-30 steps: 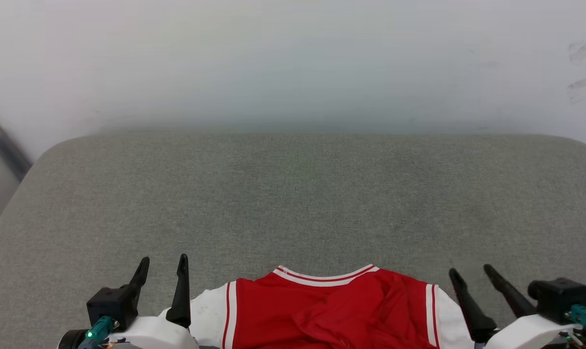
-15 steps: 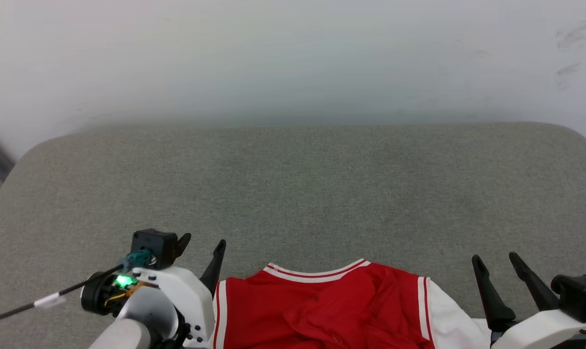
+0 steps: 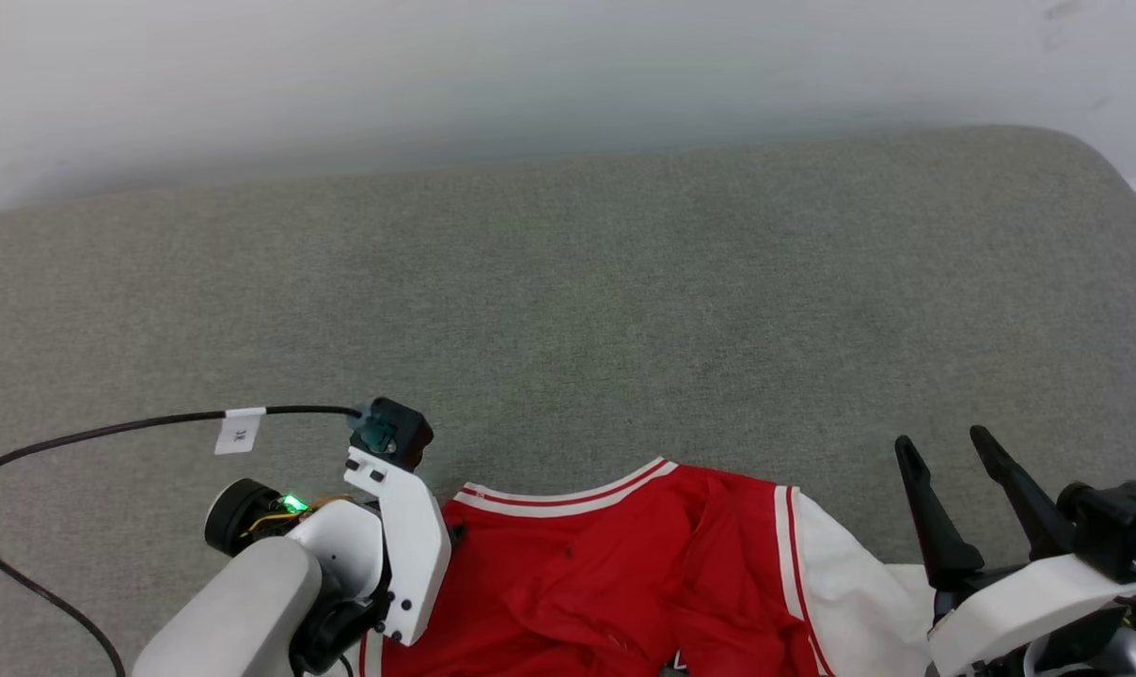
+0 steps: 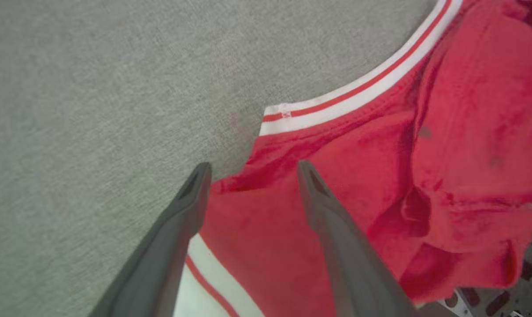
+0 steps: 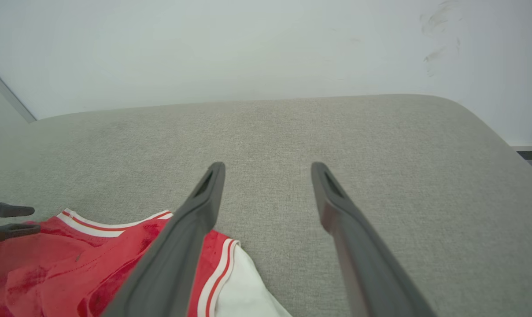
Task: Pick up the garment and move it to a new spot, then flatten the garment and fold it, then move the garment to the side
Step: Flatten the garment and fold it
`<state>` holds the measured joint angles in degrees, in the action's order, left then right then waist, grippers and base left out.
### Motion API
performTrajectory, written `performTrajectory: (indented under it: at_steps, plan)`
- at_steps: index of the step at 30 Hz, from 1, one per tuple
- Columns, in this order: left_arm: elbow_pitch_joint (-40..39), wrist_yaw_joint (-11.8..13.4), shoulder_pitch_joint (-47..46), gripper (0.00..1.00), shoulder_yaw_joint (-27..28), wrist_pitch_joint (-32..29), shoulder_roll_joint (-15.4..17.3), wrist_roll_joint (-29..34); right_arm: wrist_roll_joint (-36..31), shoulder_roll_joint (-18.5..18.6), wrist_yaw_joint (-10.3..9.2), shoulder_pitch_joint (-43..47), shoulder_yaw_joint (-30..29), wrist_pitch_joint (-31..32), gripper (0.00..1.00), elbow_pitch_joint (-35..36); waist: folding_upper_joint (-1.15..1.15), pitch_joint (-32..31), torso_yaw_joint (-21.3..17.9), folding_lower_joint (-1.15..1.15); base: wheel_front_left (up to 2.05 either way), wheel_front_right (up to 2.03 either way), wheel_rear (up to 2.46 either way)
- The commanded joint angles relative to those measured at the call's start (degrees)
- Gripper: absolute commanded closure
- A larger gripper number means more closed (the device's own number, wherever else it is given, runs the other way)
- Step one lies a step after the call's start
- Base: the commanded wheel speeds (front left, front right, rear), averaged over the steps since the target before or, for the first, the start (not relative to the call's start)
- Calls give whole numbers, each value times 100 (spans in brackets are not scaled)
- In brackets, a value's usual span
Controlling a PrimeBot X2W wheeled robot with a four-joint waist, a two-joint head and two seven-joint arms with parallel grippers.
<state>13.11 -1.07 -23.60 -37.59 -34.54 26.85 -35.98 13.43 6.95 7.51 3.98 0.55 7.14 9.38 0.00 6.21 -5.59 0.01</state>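
We take the shirt (image 3: 606, 574) as our marker. The grey cloth-covered worktop (image 3: 624, 282) spreads out under it and runs far beyond its collar and past both sleeves, so the shirt sits on the worktop's near margin, close in front of us. The shirt lies crumpled. Its striped collar faces away from us, the red body is bunched into folds, and one white sleeve trails out on our right. We can't see its lower part or any lettering. Our left gripper (image 4: 253, 169) is over the shirt's left shoulder, just below the end of the collar trim. Its jaws are spread wide with nothing between them, one finger over bare worktop at the shirt's edge and the other over red cloth. We can't tell whether either finger touches the fabric. Our right gripper (image 3: 941, 438) hangs just beyond the right sleeve, also wide open and empty, above bare worktop. A black cable (image 3: 107, 432) with a small white tag (image 3: 239, 431) loops away to the left of the shirt. By our reading no part of the task is done yet. The first pickup looks to be only starting, and the move, flattening, folding and setting aside are all left.
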Motion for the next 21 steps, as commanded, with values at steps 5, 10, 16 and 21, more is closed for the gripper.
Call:
performTrajectory:
  at_steps: [5,10,16,21]
  plan:
    - [527,-246,-269,0,-307,-567,-99,-53,-21,-82,-4,-217,59,-122,0,-61,0,379,-269,-1,0,0,0]
    - [902,-308,-328,100,-426,-696,-246,-124,-28,-114,-4,-298,46,-175,0,-176,0,421,-365,-1,0,0,0]
    - [983,93,-907,100,136,464,-269,112,-49,-140,-4,-342,-21,-172,0,-238,0,325,-420,-1,0,0,0]
    - [1256,324,-1434,100,518,1083,-332,150,-43,-161,-4,-414,-57,-144,0,-178,0,447,-486,-1,0,0,0]
